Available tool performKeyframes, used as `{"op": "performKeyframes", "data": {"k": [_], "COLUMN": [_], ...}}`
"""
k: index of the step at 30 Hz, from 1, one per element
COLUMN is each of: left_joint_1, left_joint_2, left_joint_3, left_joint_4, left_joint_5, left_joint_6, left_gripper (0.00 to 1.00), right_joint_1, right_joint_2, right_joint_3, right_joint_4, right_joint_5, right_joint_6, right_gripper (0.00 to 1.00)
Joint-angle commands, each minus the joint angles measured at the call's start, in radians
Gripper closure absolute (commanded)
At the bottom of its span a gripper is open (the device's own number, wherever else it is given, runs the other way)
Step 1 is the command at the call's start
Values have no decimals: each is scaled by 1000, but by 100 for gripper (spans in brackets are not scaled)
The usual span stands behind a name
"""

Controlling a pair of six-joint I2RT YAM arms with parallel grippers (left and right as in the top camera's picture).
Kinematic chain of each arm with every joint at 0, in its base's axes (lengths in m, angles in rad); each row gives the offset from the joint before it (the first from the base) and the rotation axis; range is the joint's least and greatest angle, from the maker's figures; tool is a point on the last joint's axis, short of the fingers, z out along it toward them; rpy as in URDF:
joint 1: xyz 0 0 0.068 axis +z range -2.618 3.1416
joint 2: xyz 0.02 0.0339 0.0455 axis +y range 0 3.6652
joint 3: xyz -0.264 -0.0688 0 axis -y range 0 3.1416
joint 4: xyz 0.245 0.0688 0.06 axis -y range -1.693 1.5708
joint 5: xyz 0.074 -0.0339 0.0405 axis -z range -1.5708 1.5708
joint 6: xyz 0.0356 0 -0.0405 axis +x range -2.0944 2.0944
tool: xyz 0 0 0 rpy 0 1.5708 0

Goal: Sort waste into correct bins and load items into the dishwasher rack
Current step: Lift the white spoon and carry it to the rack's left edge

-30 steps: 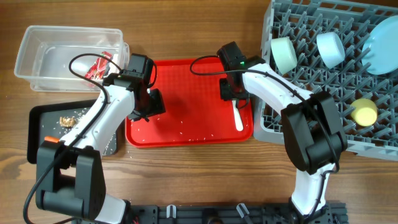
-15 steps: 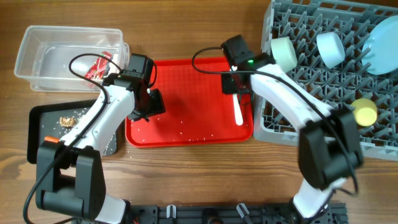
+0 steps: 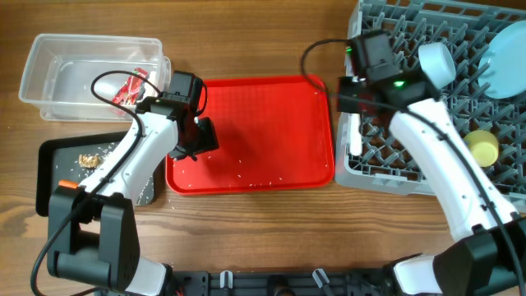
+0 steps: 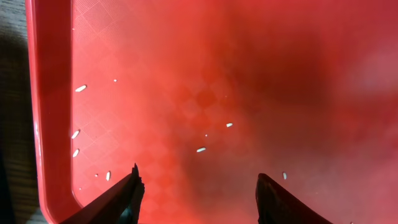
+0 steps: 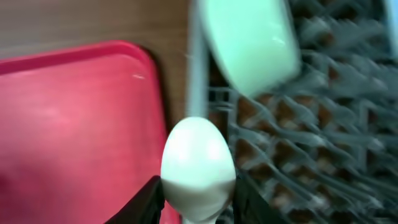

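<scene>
I am clamping the spoon (image 3: 354, 138) in my narrowed right claw (image 3: 352, 100), its length running along the rack's (image 3: 378, 174) left edge.

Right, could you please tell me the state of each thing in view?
Spoon, held by the right gripper over the rack's edge.
Left gripper, open and empty over the red tray.
Red tray, a few rice grains on it.
Clear tub, wrapper inside.
Black tray, food scraps inside.
Rack, holding green bowl, white bowl, plate, yellow cup.
</scene>
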Motion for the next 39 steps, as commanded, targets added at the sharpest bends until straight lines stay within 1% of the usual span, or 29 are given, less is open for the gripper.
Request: {"op": "performKeyframes", "data": {"k": [1,6,12,16,18,22,25,31,39], "left_joint_1": [-3,-3,-3,-3,-3,-3,-3,-3,-3], "left_joint_2": [9,9,9,9,9,9,9,9,9], "left_joint_3": [6,6,6,6,6,6,6,6,6], "left_joint_4": [3,6,6,6,7,7,9,14,24], "left_joint_5": [-17,-17,-17,-17,-17,-17,-17,-17,-16], "left_joint_6": [12,12,12,12,12,12,12,12,11], "left_gripper": [41,41,41,41,41,41,40,40,38], "right_joint_1": [-37,-49,-49,-49,-49,-49,-49,-49,-49], "right_joint_2": [13,52,103,129,138,137,137,116,-6], "right_joint_3": [-4,-5,-29,-82,-96,-101,-101,-98,-92], "right_joint_4": [-31,-41,-31,16,39,62,64,64,92], "right_joint_5": [32,32,16,-5,-19,-19,-34,-63,-120], "right_joint_6": [-2,-2,35,48,48,46,45,35,0], "right_gripper": [77,77,76,76,74,60,55,55,55]}}
